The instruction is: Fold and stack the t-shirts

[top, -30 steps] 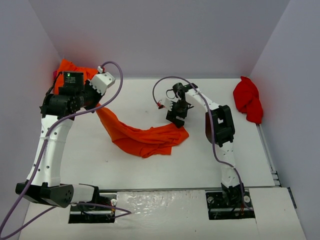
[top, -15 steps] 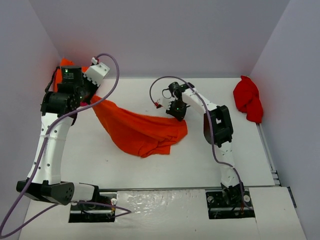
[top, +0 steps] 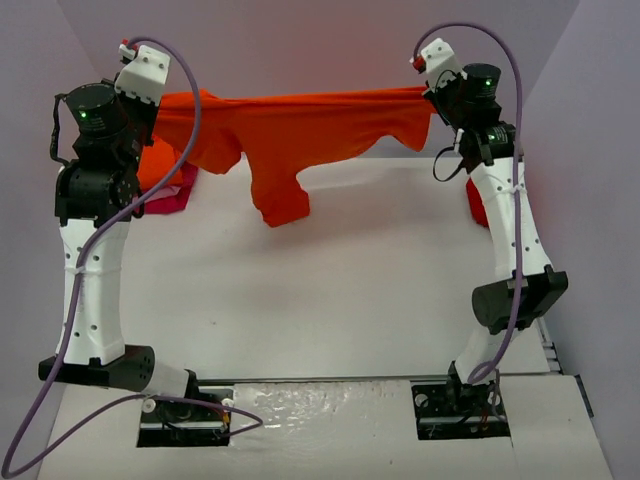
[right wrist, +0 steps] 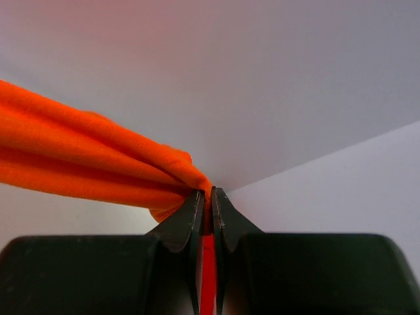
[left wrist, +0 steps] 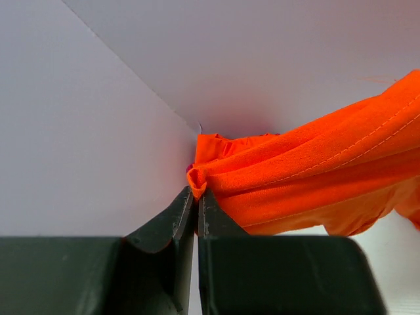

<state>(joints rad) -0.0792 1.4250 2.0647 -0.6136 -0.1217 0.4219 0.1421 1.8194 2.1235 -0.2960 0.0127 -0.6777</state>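
Observation:
An orange t-shirt (top: 300, 125) hangs stretched in the air along the back wall, above the table. My left gripper (top: 163, 100) is shut on its left end and my right gripper (top: 428, 93) is shut on its right end. One fold of the shirt droops down in the middle (top: 281, 200). In the left wrist view the orange t-shirt (left wrist: 308, 177) bunches at the closed left gripper (left wrist: 195, 191). In the right wrist view the orange t-shirt (right wrist: 85, 157) runs off to the left from the closed right gripper (right wrist: 209, 194).
A red t-shirt (top: 477, 208) lies at the table's right edge, mostly hidden behind my right arm. A pink-red cloth (top: 172, 192) sits in the back left corner by my left arm. White table (top: 330, 290), walls close on three sides.
My right gripper shut on the orange t-shirt's right end. Both arms then rose and spread apart, lifting the shirt off the table and pulling it taut.

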